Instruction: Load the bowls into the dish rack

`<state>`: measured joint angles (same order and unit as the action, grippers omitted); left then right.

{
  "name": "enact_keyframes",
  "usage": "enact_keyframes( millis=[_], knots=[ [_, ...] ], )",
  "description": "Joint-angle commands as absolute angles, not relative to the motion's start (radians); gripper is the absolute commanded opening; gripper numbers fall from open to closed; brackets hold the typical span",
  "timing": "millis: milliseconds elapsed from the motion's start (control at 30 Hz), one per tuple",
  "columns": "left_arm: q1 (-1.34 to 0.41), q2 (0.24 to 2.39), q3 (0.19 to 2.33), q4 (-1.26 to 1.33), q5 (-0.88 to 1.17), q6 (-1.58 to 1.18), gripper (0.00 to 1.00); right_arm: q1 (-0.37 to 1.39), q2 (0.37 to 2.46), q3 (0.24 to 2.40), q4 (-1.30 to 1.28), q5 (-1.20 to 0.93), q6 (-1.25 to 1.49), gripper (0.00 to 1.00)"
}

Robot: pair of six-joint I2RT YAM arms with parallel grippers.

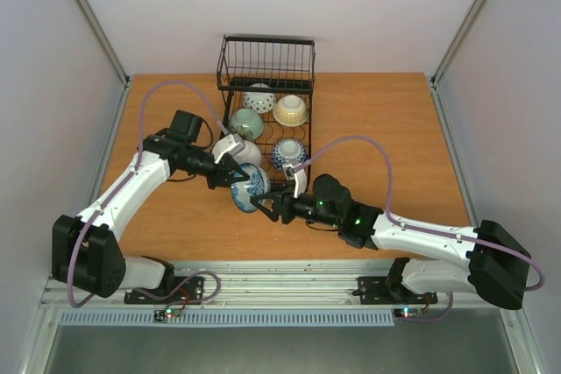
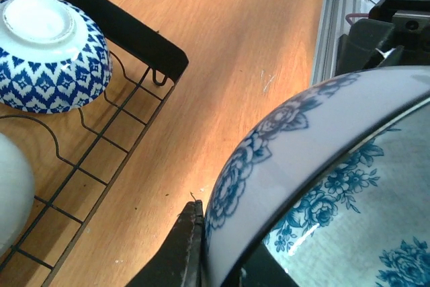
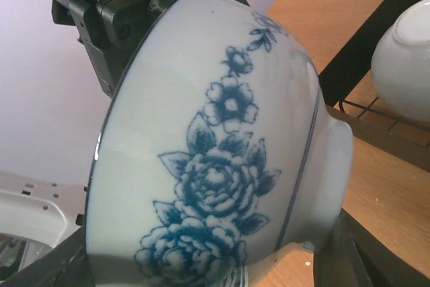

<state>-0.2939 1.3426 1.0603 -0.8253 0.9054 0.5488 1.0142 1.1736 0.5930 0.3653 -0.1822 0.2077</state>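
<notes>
Nearest you, the flowered bowl (image 1: 250, 188) hangs on its side above the table (image 1: 386, 129), just off the near corner of the rack (image 2: 134, 31) and touching nothing below it.

Your left gripper (image 1: 237, 179) is clamped tight on the bowl's rim, one finger (image 2: 185, 247) outside the wall and the other inside. Your right gripper (image 1: 268, 207) straddles the bowl from the other side. One finger (image 3: 57, 267) is down by the rim and one (image 3: 356, 253) by the foot. You can't tell from here whether they press on it yet.

Treat the bowl as stiff, glazed and probably slick. It looks light enough for one arm, but it would chip or crack if it dropped or knocked a neighbour. A pinch across the rim, as on the left, looks like the surest hold. Spanning the curved outside from rim to foot risks it squirting out, so don't let the left go until the right is plainly seated.

Past it, the rack's near row holds a plain white bowl (image 1: 244, 151) and a blue zigzag bowl (image 1: 287, 153), both upside down. Some bare wire shows between them in the left wrist view.

Farther back sit a green bowl (image 1: 246, 123), a cream bowl (image 1: 291, 109) and a dotted bowl (image 1: 259, 98). The tall basket (image 1: 267, 59) stands at the far end. Space is tight, so come in slowly and set the bowl down without touching the others.
</notes>
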Motion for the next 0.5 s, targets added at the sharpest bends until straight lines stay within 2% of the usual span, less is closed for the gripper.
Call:
enact_keyframes(
  millis=[0,33,67,167,200,267,300,367,467],
  knots=[
    [-0.292,1.353,1.078,-0.861,0.992,0.566,0.00,1.009,1.156,0.584,0.405,-0.165,0.177,0.19],
    [-0.293,1.353,1.077,-0.859,0.989,0.564,0.00,1.009,1.154,0.585,0.399,-0.163,0.174,0.07],
    [-0.292,1.352,1.077,-0.856,0.986,0.562,0.00,1.009,1.152,0.588,0.390,-0.162,0.171,0.02],
    [-0.292,1.351,1.071,-0.832,0.963,0.542,0.03,1.009,1.143,0.606,0.346,-0.163,0.147,0.01],
    [-0.291,1.350,1.068,-0.820,0.947,0.534,0.11,1.009,1.139,0.620,0.309,-0.155,0.129,0.01],
    [-0.293,1.346,1.058,-0.788,0.912,0.505,0.38,1.009,1.128,0.669,0.192,-0.110,0.094,0.01],
    [-0.292,1.343,1.053,-0.770,0.890,0.493,0.48,1.009,1.123,0.695,0.123,-0.081,0.074,0.01],
    [-0.292,1.333,1.035,-0.710,0.827,0.449,0.58,1.009,1.117,0.775,-0.021,-0.009,0.023,0.01],
    [-0.291,1.301,1.002,-0.613,0.677,0.376,0.64,1.009,1.146,0.915,-0.283,0.126,-0.100,0.01]
  ],
)
